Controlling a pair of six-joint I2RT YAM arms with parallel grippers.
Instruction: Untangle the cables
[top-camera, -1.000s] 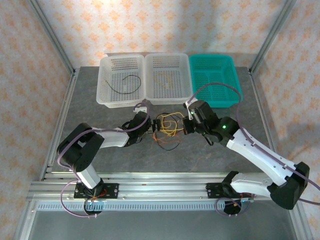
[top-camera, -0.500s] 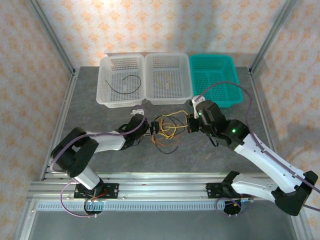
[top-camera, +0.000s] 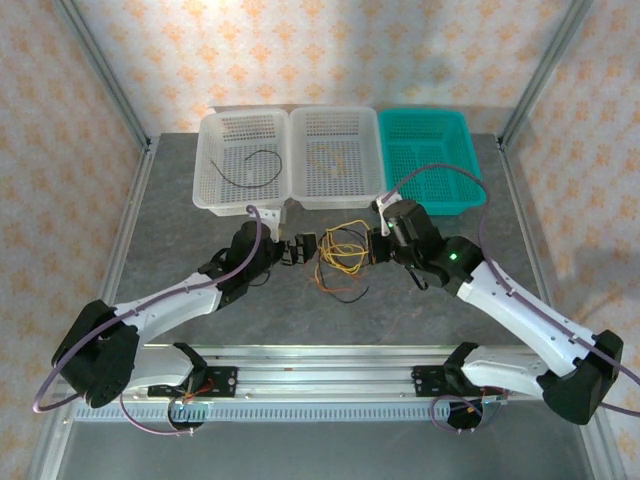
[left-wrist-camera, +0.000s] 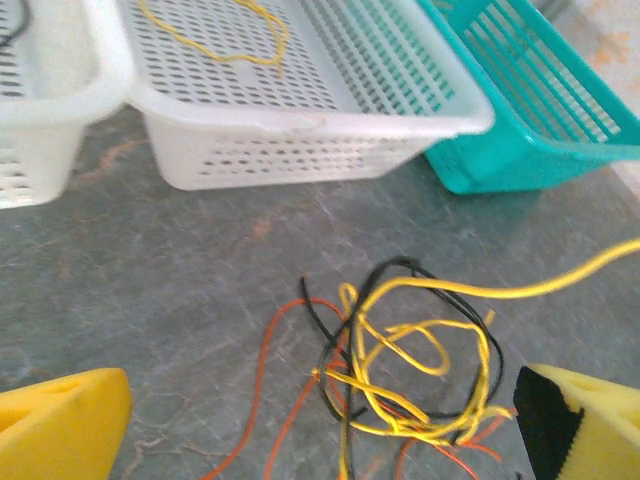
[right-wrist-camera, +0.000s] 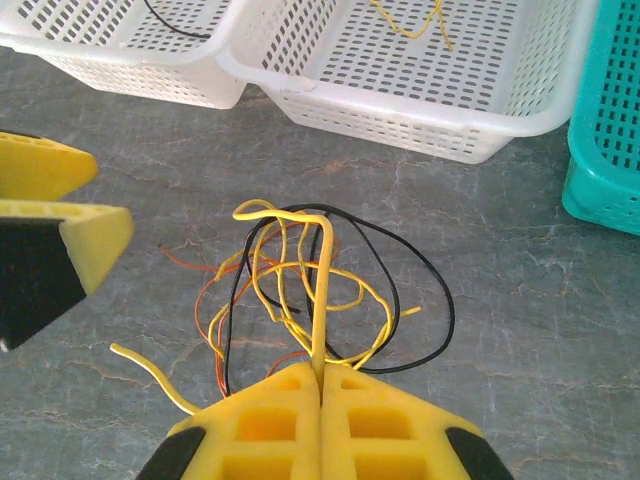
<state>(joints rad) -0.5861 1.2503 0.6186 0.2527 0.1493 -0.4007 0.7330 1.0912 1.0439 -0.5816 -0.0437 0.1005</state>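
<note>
Right claw (right-wrist-camera: 320, 375) was closed on one yellow cable (right-wrist-camera: 319, 290), which ran from the pinch up into the tangle (right-wrist-camera: 300, 300). Left claw (left-wrist-camera: 322, 405) gaped open, pads (left-wrist-camera: 60, 425) either side of the tangle, gripping nothing I could make out. The tangle of yellow, black and orange lay on the bench (top-camera: 200, 225) between the two claws, just short of the baskets.

Change over the last second: left arm drew its elbow back and out to the left, raising its claw. Its claw kept to the tangle's left edge. Right claw barely shifted at the right edge. Tangle's outline was much the same. Reading: a repositioning, no strand freed yet, the parting pull not yet made.

Pose: left arm was raised, elbow out to the left, reaching forward and to the right. Right arm angled in from the right, wrist dipped toward the tangle.

Farther out: a black cable (top-camera: 250, 167) lay in the left basket (top-camera: 240, 207) and a yellow strand (top-camera: 330, 158) in the mid basket (top-camera: 335, 203), with the teal basket (top-camera: 420, 113) beside them, so part of the sorting looked done
</note>
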